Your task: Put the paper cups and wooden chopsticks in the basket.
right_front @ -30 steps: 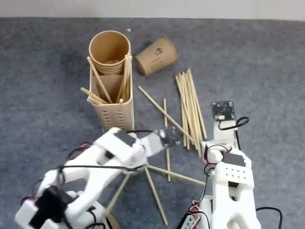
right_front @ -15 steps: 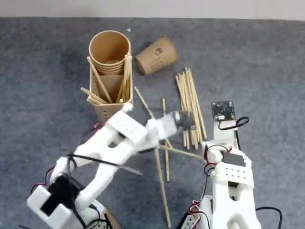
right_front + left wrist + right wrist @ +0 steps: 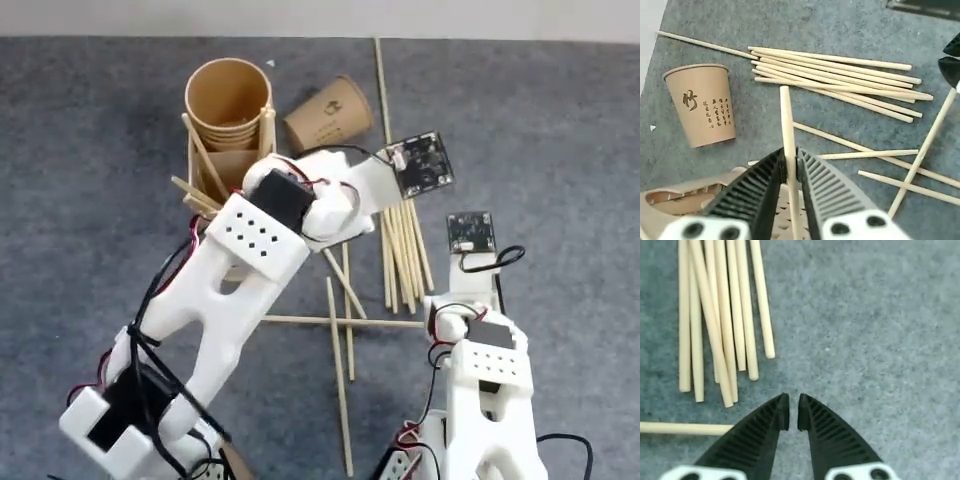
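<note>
I've got the left end effector (image 3: 790, 156) clamped on one chopstick (image 3: 786, 120), upper centre in the high view, just right of the basket (image 3: 232, 172). Next, I'd swing it over the basket and release. The right end effector (image 3: 790, 412) sits closed and empty, lower right.

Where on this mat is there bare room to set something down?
The grey mat is bare left of the basket and right of the chopstick bundle, past the tipped paper cup. It is crowded between basket and bundle: the left arm hangs there over loose crossed chopsticks.
</note>
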You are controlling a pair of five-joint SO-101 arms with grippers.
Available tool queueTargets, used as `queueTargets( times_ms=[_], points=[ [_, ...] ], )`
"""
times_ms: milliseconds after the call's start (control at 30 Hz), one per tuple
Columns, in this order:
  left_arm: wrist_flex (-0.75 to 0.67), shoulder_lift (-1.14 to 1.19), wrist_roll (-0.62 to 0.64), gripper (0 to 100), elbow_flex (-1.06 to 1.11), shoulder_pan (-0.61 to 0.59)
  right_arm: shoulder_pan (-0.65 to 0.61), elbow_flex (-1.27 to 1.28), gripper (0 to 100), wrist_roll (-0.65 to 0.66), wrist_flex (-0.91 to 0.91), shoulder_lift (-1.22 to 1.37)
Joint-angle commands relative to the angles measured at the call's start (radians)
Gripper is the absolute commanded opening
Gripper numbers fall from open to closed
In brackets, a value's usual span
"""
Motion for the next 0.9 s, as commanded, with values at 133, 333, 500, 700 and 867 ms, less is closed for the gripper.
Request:
queueTargets(
  times_ms=[133, 333, 500, 700, 867],
  points=[
    [0.002, 0.145, 0.052, 18, 0.133, 0.045, 0.047, -0.005, 4.9, -0.014, -0.013, -0.024],
    [-0.003, 0.277, 0.112, 19, 0.174, 0.038, 0.062, -0.005, 4.9, -0.014, -0.013, -0.024],
    [0.002, 0.302, 0.19, 22, 0.165, 0.03, 0.062, -0.005, 4.9, -0.014, -0.013, -0.024],
    [-0.005, 0.275, 0.16, 21, 0.165, 0.036, 0.062, -0.005, 4.9, -0.014, -0.039, -0.024],
    [-0.002, 0.209, 0.149, 20, 0.166, 0.076, 0.062, -0.004, 4.9, -0.014, -0.047, -0.024]
  ],
)
